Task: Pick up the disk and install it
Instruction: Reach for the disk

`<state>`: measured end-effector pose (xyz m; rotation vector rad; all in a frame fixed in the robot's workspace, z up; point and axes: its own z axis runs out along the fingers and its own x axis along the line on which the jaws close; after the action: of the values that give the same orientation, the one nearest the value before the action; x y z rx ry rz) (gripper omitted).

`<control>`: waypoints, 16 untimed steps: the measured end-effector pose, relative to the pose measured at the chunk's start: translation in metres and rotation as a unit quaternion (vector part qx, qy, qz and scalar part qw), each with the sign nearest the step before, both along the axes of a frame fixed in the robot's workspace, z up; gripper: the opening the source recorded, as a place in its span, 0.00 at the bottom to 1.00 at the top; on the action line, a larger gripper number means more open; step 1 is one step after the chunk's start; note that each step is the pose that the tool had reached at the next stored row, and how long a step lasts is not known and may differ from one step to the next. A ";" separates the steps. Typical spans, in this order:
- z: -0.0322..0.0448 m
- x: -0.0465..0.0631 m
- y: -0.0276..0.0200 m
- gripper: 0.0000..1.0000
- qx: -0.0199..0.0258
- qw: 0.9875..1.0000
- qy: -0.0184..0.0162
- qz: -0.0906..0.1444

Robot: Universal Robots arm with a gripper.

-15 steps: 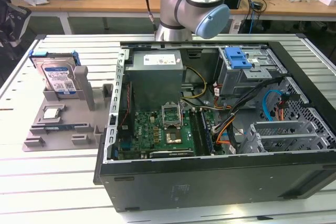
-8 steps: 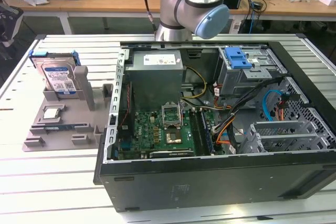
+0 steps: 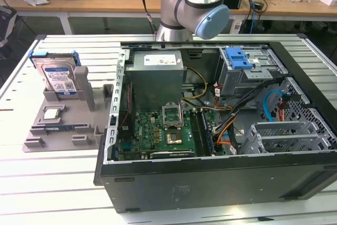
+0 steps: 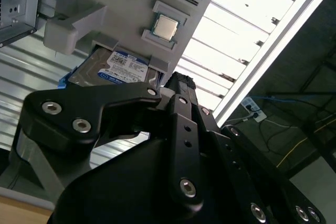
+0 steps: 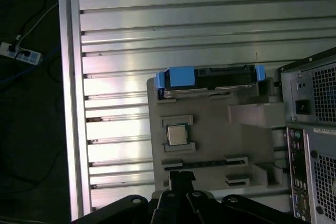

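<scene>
The claw (image 5: 181, 176) is hanging over the grey holder tray (image 5: 210, 124), high above it. It is closed, and it is gripping nothing.

In the first wrist view the small square chip (image 5: 177, 135) is lying in its pocket between the claw and the disk (image 5: 215, 77). The disk is standing on edge in its slot, well apart from the claw. From above it is showing only its thin upper edge and its blue carrier frame.

In the second wrist view the claw (image 4: 178, 81) is sitting near the disk's (image 4: 123, 66) white-and-blue label.

In the upper left of the exterior view the disk (image 3: 59, 77) is leaning back slightly. Its label is facing the camera, and its long axis seems to be running up and down. A grey post (image 3: 84, 85) of the tray is standing just beside it, on the exterior view's right, and covering its lower corner.

The open computer case (image 3: 210, 183) is lying beside the tray, on the exterior view's right, with its motherboard (image 3: 158, 130) exposed. A blue latch (image 3: 238, 57) is sitting on the drive cage. The robot arm (image 3: 195, 9) is rising behind the case.
</scene>
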<state>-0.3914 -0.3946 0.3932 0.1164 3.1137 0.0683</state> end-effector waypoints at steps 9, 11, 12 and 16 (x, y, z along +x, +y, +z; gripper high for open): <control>-0.0003 0.002 0.0235 0.11 -0.004 1.000 0.000 0.000; -0.0003 0.002 0.0261 0.11 -0.004 1.000 0.000 0.000; -0.0004 0.002 0.0270 0.11 -0.004 1.000 0.000 0.000; -0.0005 0.002 0.0304 0.11 -0.005 1.000 0.000 0.000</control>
<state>-0.3895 -0.3642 0.3928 0.1160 3.1137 0.0543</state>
